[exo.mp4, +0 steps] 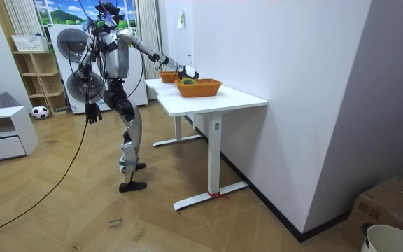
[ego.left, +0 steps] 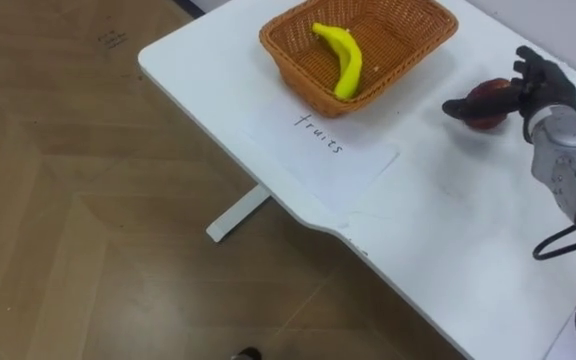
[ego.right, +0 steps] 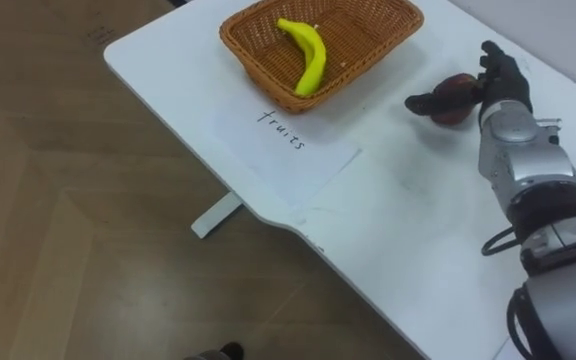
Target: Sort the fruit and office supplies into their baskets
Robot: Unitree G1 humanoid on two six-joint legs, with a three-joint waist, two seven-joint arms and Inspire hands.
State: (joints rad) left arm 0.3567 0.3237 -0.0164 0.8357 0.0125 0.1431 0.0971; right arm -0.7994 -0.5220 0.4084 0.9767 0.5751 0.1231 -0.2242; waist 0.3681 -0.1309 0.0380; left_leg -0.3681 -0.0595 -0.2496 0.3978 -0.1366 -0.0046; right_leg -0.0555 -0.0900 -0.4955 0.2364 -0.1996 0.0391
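Near basket, label — right hand gripping fruit

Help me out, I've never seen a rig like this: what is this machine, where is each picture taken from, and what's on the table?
It is a humanoid robot standing on two legs at a white table. The room view comes from a camera across the room and shows the whole robot. The two eye views come from a stereo camera in its head, looking down at the work. On the table stands a wicker basket with a banana in it, and a paper label lies in front of it. The right robot hand is closed around a red fruit beside the basket. The left robot hand hangs at its side.
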